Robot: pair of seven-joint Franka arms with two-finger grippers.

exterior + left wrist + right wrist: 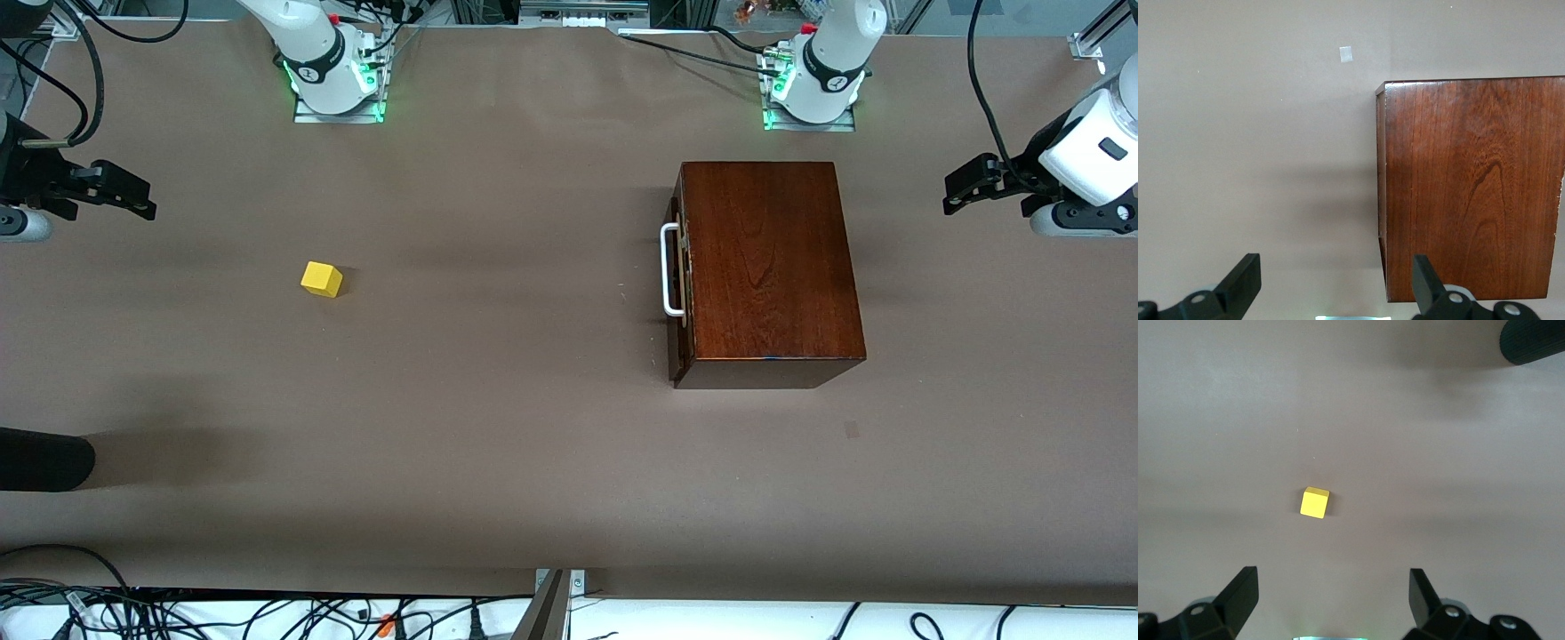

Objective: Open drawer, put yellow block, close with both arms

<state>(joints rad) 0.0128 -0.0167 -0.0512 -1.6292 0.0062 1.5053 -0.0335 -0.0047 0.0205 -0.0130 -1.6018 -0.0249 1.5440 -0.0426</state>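
Right gripper (1328,593) hovering at frame's left edge, fingers spread, gripping nothing. Left gripper (1335,283) hovering at right edge, also spread. Yellow block (321,278) sitting left of centre. Drawer (680,271) staying shut in wooden box (769,258), right of centre.

I see a bright yellow block (321,279) on the plain grey-brown surface (498,427). The box (769,258) is glossy reddish-brown with dark wood grain, its loop handle (671,270) white. Both hands look black, the arms white.
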